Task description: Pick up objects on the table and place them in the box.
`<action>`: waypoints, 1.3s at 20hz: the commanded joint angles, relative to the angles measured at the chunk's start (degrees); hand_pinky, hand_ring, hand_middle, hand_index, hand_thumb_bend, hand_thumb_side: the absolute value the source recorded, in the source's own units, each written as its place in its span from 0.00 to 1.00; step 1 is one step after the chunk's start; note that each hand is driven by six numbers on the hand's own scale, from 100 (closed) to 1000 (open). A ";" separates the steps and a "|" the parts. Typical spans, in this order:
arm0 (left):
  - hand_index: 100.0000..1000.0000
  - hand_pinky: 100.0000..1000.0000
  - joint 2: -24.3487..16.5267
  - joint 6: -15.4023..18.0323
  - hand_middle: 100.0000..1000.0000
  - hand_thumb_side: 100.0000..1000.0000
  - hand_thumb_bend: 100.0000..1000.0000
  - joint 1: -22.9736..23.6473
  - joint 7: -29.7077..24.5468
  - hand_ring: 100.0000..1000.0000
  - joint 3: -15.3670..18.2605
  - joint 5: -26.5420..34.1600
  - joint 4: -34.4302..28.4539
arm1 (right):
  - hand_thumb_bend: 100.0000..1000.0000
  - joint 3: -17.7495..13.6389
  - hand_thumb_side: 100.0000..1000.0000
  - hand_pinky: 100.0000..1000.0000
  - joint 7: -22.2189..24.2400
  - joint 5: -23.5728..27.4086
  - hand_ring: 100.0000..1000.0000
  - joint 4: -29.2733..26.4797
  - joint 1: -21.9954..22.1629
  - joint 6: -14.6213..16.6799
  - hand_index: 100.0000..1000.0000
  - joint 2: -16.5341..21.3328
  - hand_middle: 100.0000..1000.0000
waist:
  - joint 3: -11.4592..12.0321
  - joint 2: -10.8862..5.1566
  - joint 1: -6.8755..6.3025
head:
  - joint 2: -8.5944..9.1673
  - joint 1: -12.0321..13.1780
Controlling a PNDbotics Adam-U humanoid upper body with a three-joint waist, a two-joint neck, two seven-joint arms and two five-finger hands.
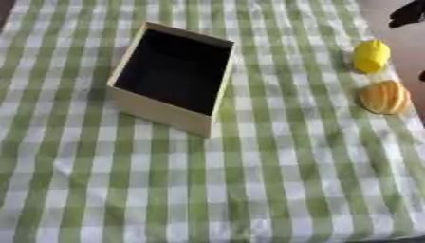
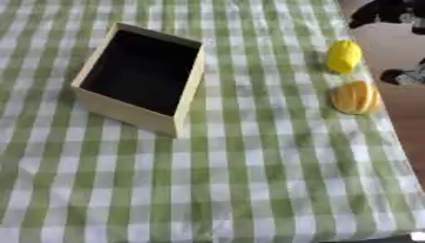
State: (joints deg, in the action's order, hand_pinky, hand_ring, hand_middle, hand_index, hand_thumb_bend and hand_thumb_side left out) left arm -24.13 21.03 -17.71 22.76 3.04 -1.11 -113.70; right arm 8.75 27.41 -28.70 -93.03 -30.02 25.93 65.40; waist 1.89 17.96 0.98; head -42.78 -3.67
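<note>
An open cardboard box (image 1: 209, 103) with a dark inside stands on the green-and-white checked cloth, left of the middle and turned askew. Nothing shows inside it. A yellow object (image 1: 370, 55) lies near the table's right edge. Just in front of it lies a rounded orange object with ribs (image 2: 356, 98). My right hand shows at the upper right edge of both views.
The checked tablecloth (image 1: 249, 190) covers the whole table. Its right edge runs just beyond the two objects, with brown floor past it. Two dark shapes (image 2: 378, 12) (image 2: 402, 77) sit off the table at the upper right; they are the fingers of my right hand.
</note>
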 commanded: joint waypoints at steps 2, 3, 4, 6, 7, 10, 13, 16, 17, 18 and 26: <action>0.84 0.60 -0.60 -0.05 0.70 0.51 0.26 -0.70 -0.43 0.70 0.03 0.40 -0.90 | 0.35 0.25 0.01 0.91 0.65 1.68 0.96 -1.30 -1.68 0.17 0.94 1.44 0.91 | 0.09 -1.00 0.09 | 0.20 -0.41; 0.84 0.60 -0.53 -0.08 0.70 0.51 0.26 -0.69 -0.50 0.71 0.00 0.44 -0.90 | 0.35 0.52 0.02 0.91 0.98 1.97 0.96 -1.30 -1.95 0.22 0.94 1.27 0.91 | 0.11 -0.99 0.10 | 0.17 -0.47; 0.84 0.60 -0.46 -0.11 0.70 0.51 0.26 -0.68 -0.55 0.71 -0.03 0.49 -0.90 | 0.36 0.76 0.03 0.91 1.30 2.11 0.95 -1.22 -2.16 0.23 0.94 1.14 0.91 | 0.13 -0.97 0.10 | 0.15 -0.51; 0.84 0.60 -0.37 -0.20 0.71 0.51 0.26 -0.64 -0.66 0.71 -0.08 0.58 -0.90 | 0.37 1.19 0.08 0.91 1.86 2.10 0.96 -0.71 -2.39 0.10 0.94 0.83 0.90 | 0.19 -0.95 0.10 | 0.09 -0.56; 0.84 0.60 -0.37 -0.23 0.71 0.51 0.26 -0.64 -0.71 0.71 -0.08 0.58 -0.90 | 0.38 1.34 0.11 0.91 2.11 1.94 0.95 -0.30 -2.44 -0.05 0.94 0.63 0.89 | 0.22 -0.94 0.10 | 0.06 -0.58; 0.84 0.60 -0.34 -0.31 0.71 0.51 0.26 -0.60 -0.73 0.71 -0.05 0.66 -0.90 | 0.24 1.40 0.35 0.89 2.10 1.27 0.94 0.94 -2.30 -0.80 0.91 0.13 0.80 | 0.17 -0.92 0.08 | -0.08 -0.52; 0.84 0.60 -0.31 -0.41 0.71 0.51 0.26 -0.55 -0.80 0.71 -0.07 0.73 -0.90 | 0.22 1.35 0.40 0.89 1.00 0.21 0.94 1.72 -1.65 -1.94 0.89 -0.04 0.75 | 0.04 -0.90 0.09 | -0.17 -0.48; 0.84 0.60 -0.29 -0.45 0.71 0.51 0.26 -0.53 -0.83 0.71 -0.04 0.76 -0.90 | 0.11 1.42 0.51 0.87 0.39 -0.20 0.92 1.94 -1.32 -2.28 0.89 -0.14 0.69 | -0.08 -0.88 0.09 | -0.24 -0.39; 0.84 0.60 -0.25 -0.50 0.71 0.51 0.26 -0.45 -0.78 0.71 0.04 0.76 -0.90 | 0.11 1.21 0.51 0.87 0.12 0.12 0.92 2.35 -0.57 -2.68 0.88 -0.34 0.69 | -0.30 -0.88 0.08 | -0.36 -0.25; 0.84 0.60 -0.20 -0.56 0.71 0.51 0.26 -0.41 -0.74 0.71 0.08 0.77 -0.90 | 0.10 0.85 0.52 0.87 -0.32 0.47 0.91 2.48 0.48 -3.11 0.89 -0.42 0.68 | -0.39 -0.90 0.08 | -0.47 -0.20; 0.84 0.59 0.35 -0.93 0.71 0.52 0.25 -0.14 -0.95 0.71 -0.04 0.97 -0.90 | 0.11 0.48 0.48 0.87 -1.65 0.16 0.93 4.90 3.32 -4.91 0.90 -2.58 0.72 | -0.33 -0.87 -0.19 | -0.53 -0.44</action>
State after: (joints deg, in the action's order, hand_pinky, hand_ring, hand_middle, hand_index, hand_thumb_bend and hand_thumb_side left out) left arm -23.12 20.27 -17.60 21.91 2.75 -0.27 -113.70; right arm 10.15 25.90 -28.24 -88.62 -26.17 21.33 61.69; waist 1.55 17.97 0.78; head -43.27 -4.10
